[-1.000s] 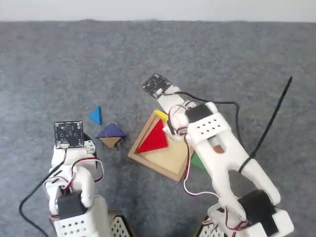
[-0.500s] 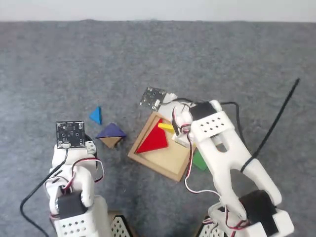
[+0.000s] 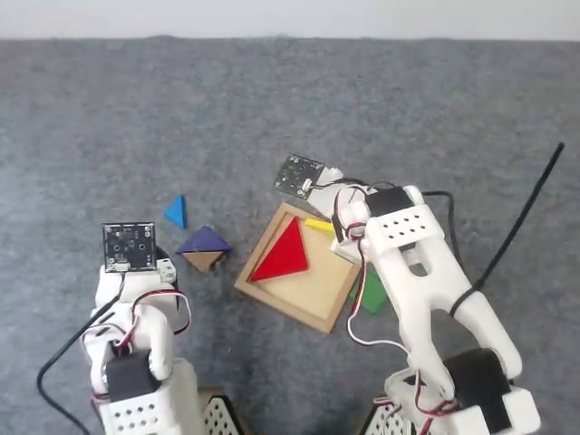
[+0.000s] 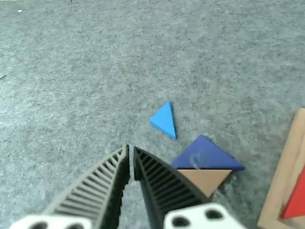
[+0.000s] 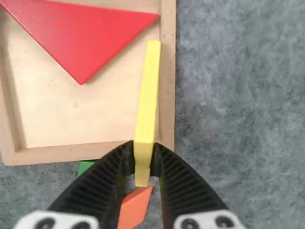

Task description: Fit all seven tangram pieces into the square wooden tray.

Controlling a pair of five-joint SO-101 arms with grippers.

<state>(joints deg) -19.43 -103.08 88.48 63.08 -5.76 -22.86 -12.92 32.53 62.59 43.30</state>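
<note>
Right gripper (image 5: 142, 164) clamps the flat yellow wooden piece (image 5: 147, 95) edge-up over the square wooden tray (image 5: 167, 71), along 1 rim, beside the red wooden triangle (image 5: 76, 33). Left gripper (image 4: 131, 151) hovers off the tray, fingers together, holding nothing.

**Fuzzy cloth, matt wood, ribbed plastic**

The table covering (image 4: 71, 71) is grey cloth, felt-like, rough and fibrous. The tray (image 5: 167, 95) is pale bare wood, smooth and matt, with faint grain. The yellow piece (image 5: 147, 95) pinched between the right gripper's (image 5: 142, 148) jaws and the red triangle (image 5: 76, 33) ahead of them look like painted wood with a smooth satin finish. So do the orange piece (image 5: 136, 207) and green piece (image 5: 86, 167) beneath those jaws.

Ahead of the left gripper's (image 4: 131, 152) jaws, the light blue triangle (image 4: 164, 120) and dark blue triangle (image 4: 206, 153) are matt painted. The tan triangle (image 4: 206, 179) looks unpainted. Both grippers' fingers (image 5: 102, 176) are matt black ribbed plastic, and the arm shells (image 3: 408, 245) are smooth white plastic.
</note>
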